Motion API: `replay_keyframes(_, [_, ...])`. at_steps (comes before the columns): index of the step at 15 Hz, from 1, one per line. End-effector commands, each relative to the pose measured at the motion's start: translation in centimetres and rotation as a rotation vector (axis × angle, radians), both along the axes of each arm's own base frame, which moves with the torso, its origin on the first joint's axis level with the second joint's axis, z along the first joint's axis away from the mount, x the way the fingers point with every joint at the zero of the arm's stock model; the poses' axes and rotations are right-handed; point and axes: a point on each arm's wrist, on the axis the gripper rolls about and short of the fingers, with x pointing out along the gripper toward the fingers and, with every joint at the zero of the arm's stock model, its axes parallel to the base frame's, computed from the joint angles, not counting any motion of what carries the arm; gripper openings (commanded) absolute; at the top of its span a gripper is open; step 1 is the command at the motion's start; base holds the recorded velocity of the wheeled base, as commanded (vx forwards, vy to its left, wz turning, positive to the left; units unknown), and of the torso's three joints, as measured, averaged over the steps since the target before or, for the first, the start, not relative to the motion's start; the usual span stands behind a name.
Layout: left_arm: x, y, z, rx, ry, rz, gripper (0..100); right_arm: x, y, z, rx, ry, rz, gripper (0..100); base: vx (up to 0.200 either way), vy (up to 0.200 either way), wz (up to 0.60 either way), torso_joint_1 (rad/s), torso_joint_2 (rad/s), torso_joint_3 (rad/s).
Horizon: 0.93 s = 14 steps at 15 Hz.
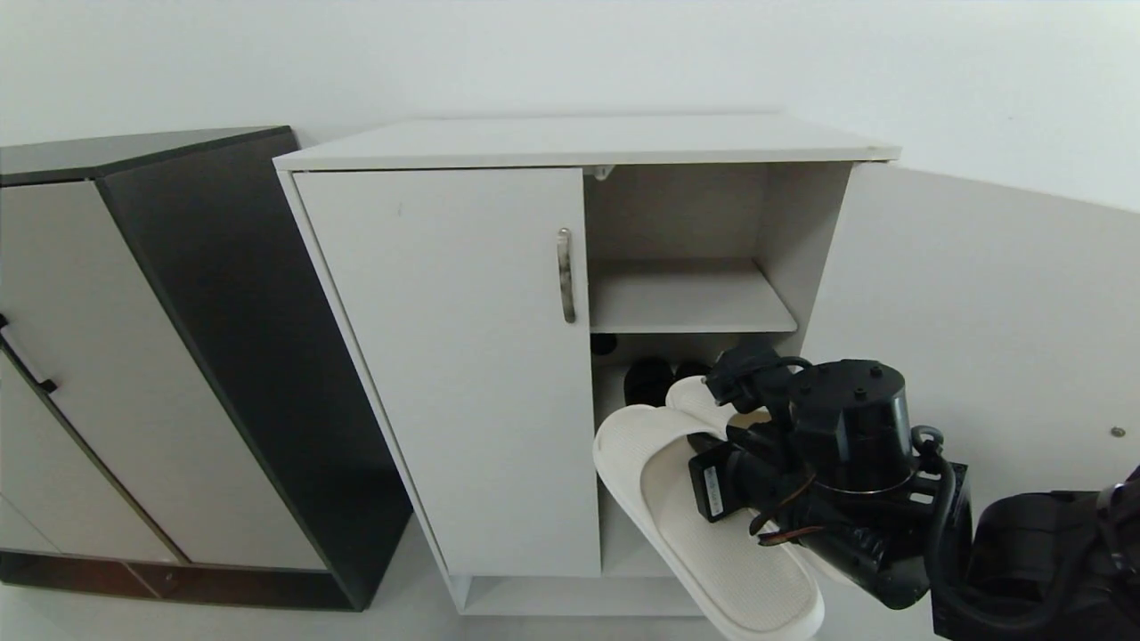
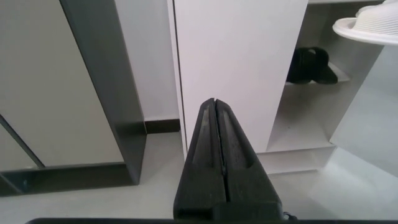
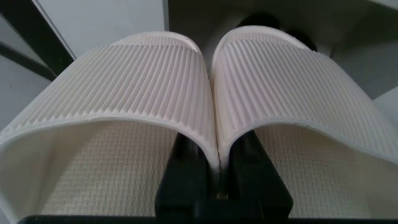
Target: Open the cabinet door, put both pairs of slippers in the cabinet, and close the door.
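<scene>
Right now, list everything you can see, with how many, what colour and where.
white cabinet: one, white, centre, against the wall; left door shut, right side open
handle: one, silver, on the shut door
upper shelf: one, white, inside the open side
black slippers: one pair, black, inside, below the upper shelf
white slippers: one pair, white, held before the opening
dark cabinet: one, black with pale front, left of the white cabinet
left hand: one, black, shut, holding nothing
right hand: one, black, shut on the white slippers

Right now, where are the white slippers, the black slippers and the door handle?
white slippers (image 1: 712, 534), head view, footbed of the nearer slipper
black slippers (image 1: 647, 378), head view, top of one slipper
door handle (image 1: 565, 276), head view, middle of the bar
</scene>
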Motion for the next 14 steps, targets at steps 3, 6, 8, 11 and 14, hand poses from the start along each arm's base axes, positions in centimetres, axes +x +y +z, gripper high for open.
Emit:
replay_keyframes(3, [0.00, 0.00, 0.00, -0.002, 0.000, 0.000, 0, -0.01, 0.01, -0.07, 0.000, 0.002, 0.001, 0, 0.000, 0.000, 0.00, -0.007, 0.22, 0.199])
replay_keyframes(6, [0.00, 0.00, 0.00, -0.002, 0.000, 0.000, 0, 0.04, 0.06, -0.30, -0.007, 0.006, 0.000, 0, 0.000, 0.000, 0.00, 0.001, 0.02, 0.012])
replay_keyframes(8, [0.00, 0.00, 0.00, -0.002, 0.000, 0.000, 0, 0.04, 0.06, -0.30, -0.007, 0.006, 0.000, 0, 0.000, 0.000, 0.00, 0.000, 0.00, 0.000])
replay_keyframes(11, [0.00, 0.00, 0.00, -0.002, 0.000, 0.000, 0, 0.09, 0.05, -0.25, -0.004, 0.005, -0.001, 0, 0.000, 0.000, -0.20, -0.001, 0.00, 0.002])
replay_keyframes(14, [0.00, 0.00, 0.00, -0.002, 0.000, 0.000, 0, 0.30, 0.28, -0.39, -0.001, 0.002, 0.001, 0, 0.000, 0.000, 0.00, 0.000, 0.00, 0.000])
